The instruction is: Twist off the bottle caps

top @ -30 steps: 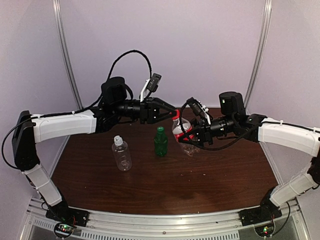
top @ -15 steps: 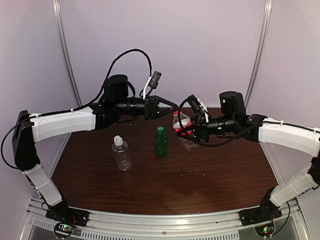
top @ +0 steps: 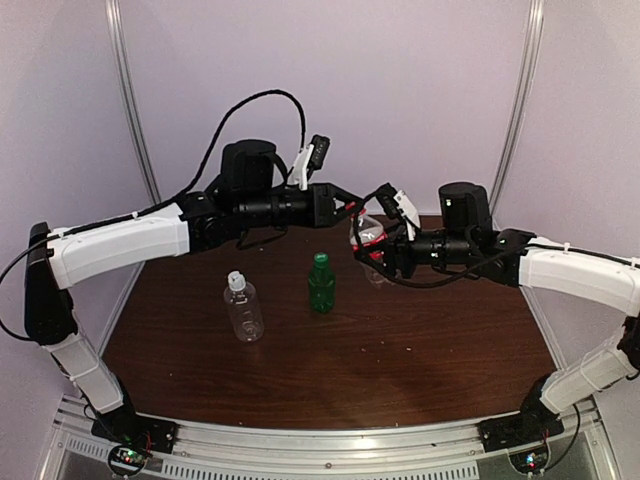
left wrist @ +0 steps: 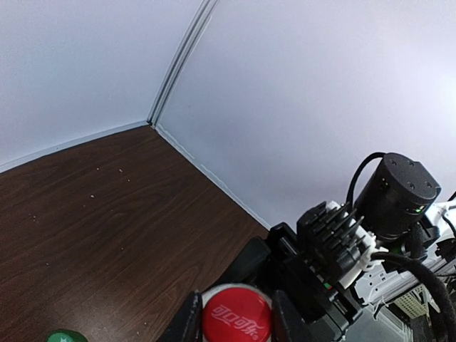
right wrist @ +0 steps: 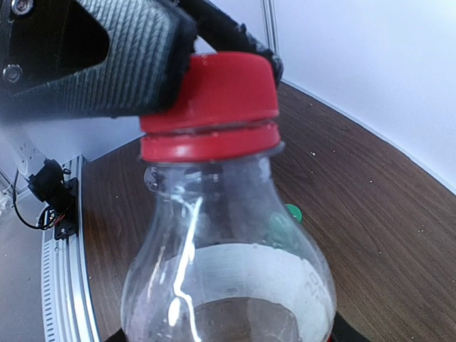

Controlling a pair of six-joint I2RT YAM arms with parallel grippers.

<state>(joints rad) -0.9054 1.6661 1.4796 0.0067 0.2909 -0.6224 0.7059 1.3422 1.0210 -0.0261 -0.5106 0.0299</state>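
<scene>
My right gripper [top: 376, 262] is shut on the clear bottle with the red label [top: 367, 238] and holds it tilted above the table. In the right wrist view the bottle [right wrist: 228, 271] fills the frame. My left gripper [top: 350, 208] is shut on its red cap [left wrist: 236, 313], one finger on each side; the cap also shows in the right wrist view [right wrist: 210, 92]. The green bottle [top: 321, 288] with its green cap [top: 320, 259] stands at mid table. The wider clear bottle [top: 244, 312] with its white cap [top: 235, 281] stands to its left.
The dark wooden table [top: 420, 350] is walled by white panels at the back and sides. An aluminium rail [top: 330, 455] runs along the near edge by the arm bases. The green cap [left wrist: 65, 336] shows at the bottom left of the left wrist view.
The right gripper has moved the red-label bottle a little back. The left gripper has moved back with it and closed on the red cap.
</scene>
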